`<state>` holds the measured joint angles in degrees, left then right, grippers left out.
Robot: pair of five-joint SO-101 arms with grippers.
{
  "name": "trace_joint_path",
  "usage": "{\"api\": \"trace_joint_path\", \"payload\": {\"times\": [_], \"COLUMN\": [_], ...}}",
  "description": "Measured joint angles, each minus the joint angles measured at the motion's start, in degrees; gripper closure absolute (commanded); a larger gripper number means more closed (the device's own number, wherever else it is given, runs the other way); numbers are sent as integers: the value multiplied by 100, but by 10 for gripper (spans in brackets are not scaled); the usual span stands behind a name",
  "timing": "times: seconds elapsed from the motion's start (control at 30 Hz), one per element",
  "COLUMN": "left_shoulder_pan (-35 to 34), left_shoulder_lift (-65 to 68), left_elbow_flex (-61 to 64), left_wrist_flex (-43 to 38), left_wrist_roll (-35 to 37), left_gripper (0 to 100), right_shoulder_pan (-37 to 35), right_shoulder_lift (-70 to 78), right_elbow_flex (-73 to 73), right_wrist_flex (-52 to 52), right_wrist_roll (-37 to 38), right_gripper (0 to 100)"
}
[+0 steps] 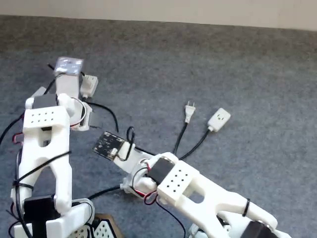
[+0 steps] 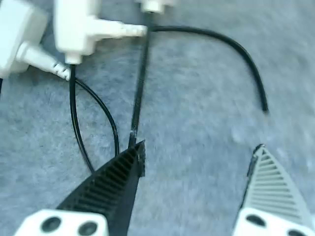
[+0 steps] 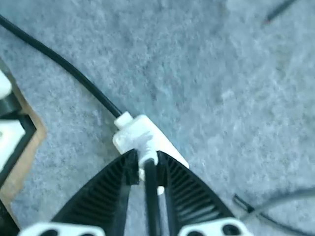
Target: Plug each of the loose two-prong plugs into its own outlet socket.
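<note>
- Currently, the step in hand: the right tool (image 3: 146, 156) is pressed together on a white cord end (image 3: 140, 137), low over the grey desk (image 1: 247, 59). That piece is a plug, at its socket; whether it is already in cannot be told.
- Left tool (image 2: 199, 146): spread wide, holding nothing, over bare desk. Black cords (image 2: 140, 73) run ahead of it, and white blocks (image 2: 74, 24) lie beyond its tips.
- Plug (image 1: 189, 111): lies flat mid-desk, prongs pointing away from the arms.
- Socket (image 1: 219, 120): just beside that plug, apart from it and not mated.
- Progress, as a judgement: late, since only this pair is plainly unjoined. The blocks by the left tool are mated.
- Next move probably calls for letting go of the held plug once it is in and going to the unjoined pair, with the empty tool steadying the mate.
- Room: open desk lies beyond and to the right of the plug and socket.
- Hazards: cords crossing between the arms may snag, and a board (image 3: 34, 142) corner sits close to the right tool.
</note>
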<state>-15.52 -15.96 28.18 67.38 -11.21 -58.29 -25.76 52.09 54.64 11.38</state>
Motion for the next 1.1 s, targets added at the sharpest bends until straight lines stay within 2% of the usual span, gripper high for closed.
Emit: {"api": "trace_joint_path", "payload": {"times": [0.13,0.27,0.47,0.6,0.77,0.9,1.1], "left_shoulder_pan": [79,193,914,1503,2382,2602,2611], "left_shoulder_lift": [0,9,9,9,9,9,9], "left_elbow_flex": [-870,-1468,-1319,-932,-88,651,1653], "left_wrist_flex": [1002,1855,2796,2840,2813,2356,1284], "left_wrist_roll": [-484,-1169,-2435,-2681,-3024,-3253,-3569], "left_gripper": [663,666,666,666,667,667,667], "right_shoulder_pan": [325,563,1213,1996,3552,4545,5011], "right_shoulder_lift": [-782,-1486,-2514,-2787,-2866,-2866,-2866], "right_elbow_flex": [18,35,-686,-1468,-1688,-1213,316], "right_wrist_flex": [431,844,1662,2321,2462,2119,1011], "right_wrist_roll": [9,202,237,484,571,589,589], "right_gripper": [732,724,724,724,724,724,724]}}
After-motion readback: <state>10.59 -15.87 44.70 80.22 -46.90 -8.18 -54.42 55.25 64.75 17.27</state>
